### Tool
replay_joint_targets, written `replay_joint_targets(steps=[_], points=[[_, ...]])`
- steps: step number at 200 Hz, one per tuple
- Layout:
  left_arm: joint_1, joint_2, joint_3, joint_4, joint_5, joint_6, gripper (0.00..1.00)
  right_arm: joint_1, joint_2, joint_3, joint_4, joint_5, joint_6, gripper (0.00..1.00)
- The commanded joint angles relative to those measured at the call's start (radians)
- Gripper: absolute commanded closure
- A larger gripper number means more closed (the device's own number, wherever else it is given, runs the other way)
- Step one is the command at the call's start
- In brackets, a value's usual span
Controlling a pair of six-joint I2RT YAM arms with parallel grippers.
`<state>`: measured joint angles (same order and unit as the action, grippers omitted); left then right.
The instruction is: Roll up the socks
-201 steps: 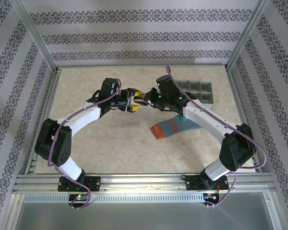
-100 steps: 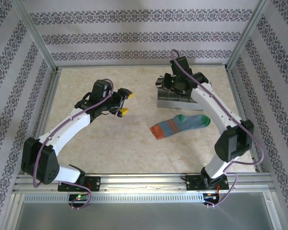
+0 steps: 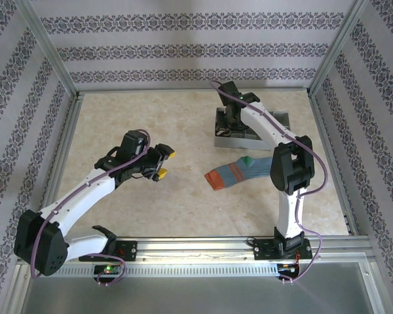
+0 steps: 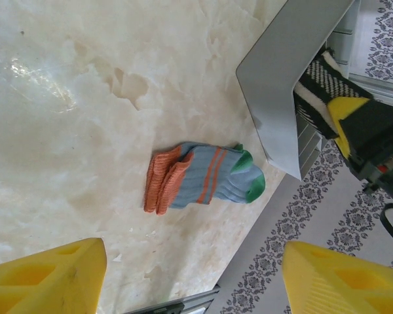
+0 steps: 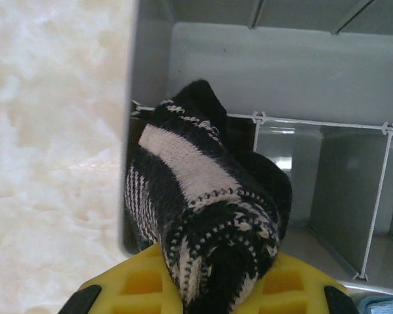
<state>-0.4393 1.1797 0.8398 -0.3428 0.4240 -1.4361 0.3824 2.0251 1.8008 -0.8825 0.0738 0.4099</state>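
Right wrist view is showing you the right gripper (image 5: pixel 213 288) clamping its yellow pads tight on the bunched black sock (image 5: pixel 203 196), which is hanging over a corner of the grey divided bin (image 5: pixel 281 72); whether it is touching the bin, you cannot tell. Over on the table (image 3: pixel 150 118), the blue-teal sock (image 3: pixel 239 171) is lying flat just in front of that bin, orange end pointing left. Your left gripper (image 3: pixel 165 163) is hovering well apart from it, jaws standing wide and holding nothing.
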Motion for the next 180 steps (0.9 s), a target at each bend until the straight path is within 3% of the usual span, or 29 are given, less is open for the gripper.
replay_joint_targets(steps=[1,69,151,180], points=[[-0.012,-0.027,-0.021,-0.035,-0.023,0.001,0.3,0.009,0.023,0.02,-0.038,0.064,-0.049,1.0],[-0.012,-0.013,-0.017,-0.027,-0.016,-0.003,0.31,0.045,0.167,0.149,-0.092,0.073,-0.144,1.0],[-0.012,-0.026,-0.03,-0.03,-0.015,-0.012,0.33,0.059,0.261,0.161,-0.128,0.078,-0.155,1.0],[-0.013,-0.027,-0.025,-0.035,-0.016,-0.008,0.33,0.062,0.171,0.166,-0.107,0.093,-0.15,0.62]])
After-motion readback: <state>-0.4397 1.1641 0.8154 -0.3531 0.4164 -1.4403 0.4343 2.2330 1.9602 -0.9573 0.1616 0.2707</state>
